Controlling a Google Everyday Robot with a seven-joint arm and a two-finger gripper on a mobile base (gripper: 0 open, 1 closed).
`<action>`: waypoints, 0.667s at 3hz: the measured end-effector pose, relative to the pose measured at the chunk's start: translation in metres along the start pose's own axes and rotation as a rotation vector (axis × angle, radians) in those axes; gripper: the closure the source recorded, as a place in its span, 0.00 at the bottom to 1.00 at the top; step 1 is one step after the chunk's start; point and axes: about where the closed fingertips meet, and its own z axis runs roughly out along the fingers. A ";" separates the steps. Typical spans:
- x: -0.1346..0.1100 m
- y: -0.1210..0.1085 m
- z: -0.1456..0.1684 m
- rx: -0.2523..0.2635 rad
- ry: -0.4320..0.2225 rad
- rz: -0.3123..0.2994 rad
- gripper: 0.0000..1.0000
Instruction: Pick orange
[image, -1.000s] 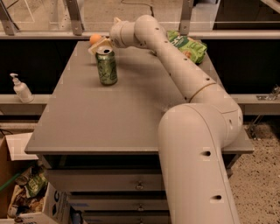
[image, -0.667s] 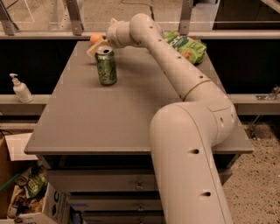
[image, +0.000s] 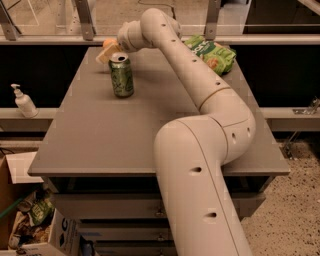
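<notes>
Small round orange (image: 107, 42) peeks above the hand (image: 106, 52), half hidden, at the far end of the table (image: 100, 135).

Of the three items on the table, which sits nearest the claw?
The orange, at the far-left corner right by the claw; the green can and chip bag lie farther off.

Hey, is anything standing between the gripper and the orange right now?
Nothing visible does. The gripper is at the far left corner of the table, right at the orange, which peeks out just above it. The green can stands just in front of them, not between.
</notes>
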 end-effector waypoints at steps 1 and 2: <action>0.001 0.002 0.005 -0.016 0.004 0.055 0.00; 0.006 0.005 0.013 -0.026 0.011 0.099 0.00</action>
